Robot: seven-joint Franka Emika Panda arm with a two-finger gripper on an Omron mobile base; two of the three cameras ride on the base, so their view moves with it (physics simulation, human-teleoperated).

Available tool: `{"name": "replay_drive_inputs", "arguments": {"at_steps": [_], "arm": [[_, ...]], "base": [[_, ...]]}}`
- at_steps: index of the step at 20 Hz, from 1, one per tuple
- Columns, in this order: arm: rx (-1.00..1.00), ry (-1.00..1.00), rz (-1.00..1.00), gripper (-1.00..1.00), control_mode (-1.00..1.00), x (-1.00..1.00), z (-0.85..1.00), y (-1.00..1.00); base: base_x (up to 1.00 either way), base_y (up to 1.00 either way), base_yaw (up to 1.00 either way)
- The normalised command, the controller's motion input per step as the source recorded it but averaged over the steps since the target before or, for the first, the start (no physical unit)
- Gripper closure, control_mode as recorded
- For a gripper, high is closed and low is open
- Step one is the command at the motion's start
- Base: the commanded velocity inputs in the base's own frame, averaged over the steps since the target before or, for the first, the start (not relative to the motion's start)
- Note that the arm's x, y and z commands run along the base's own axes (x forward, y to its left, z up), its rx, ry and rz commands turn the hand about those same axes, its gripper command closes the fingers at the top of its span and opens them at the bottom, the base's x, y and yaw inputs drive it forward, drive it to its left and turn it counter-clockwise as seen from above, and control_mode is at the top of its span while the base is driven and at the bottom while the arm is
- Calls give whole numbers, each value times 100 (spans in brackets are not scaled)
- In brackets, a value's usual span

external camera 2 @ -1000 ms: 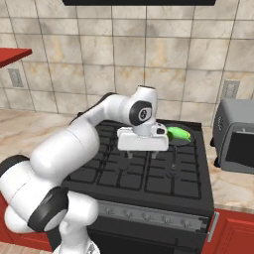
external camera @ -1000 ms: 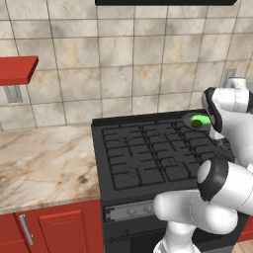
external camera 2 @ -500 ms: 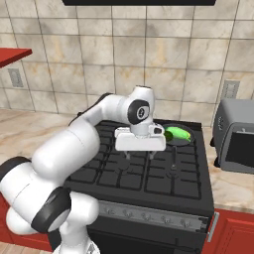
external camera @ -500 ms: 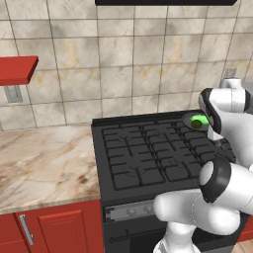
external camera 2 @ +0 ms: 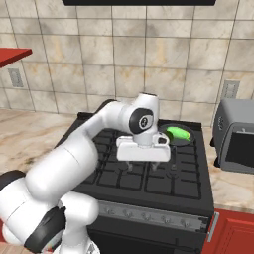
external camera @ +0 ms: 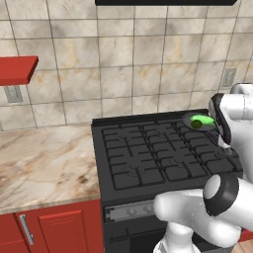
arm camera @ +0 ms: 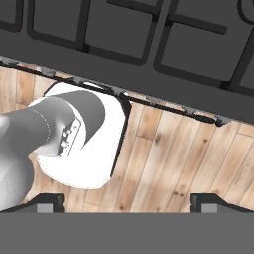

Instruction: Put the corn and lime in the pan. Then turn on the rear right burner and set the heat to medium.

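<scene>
Now corn in pan, beyond jaws (wide apart).

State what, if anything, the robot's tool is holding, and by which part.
Nothing is held. The tool hangs open and empty above the floor just in front of the black stove.

One pan is counted, at the rear right corner of the stove top. One bright light-green corn is seen lying in it. One dark toaster oven is counted on the desk right of the stove. Two wall outlets are counted, one on the left and one on the right. One red shelf is seen.
</scene>
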Motion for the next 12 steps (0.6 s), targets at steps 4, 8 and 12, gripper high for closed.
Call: {"name": "replay_drive_inputs", "arguments": {"at_steps": [4,8,12], "arm": [[0,-3,0,-100,-100,-42,-1,-1],[0,-7,0,-100,-100,-42,-5,-19],[1,-7,0,-100,-100,-48,-2,-19]], "base": [[0,0,0],[0,0,0],[0,0,0]]}}
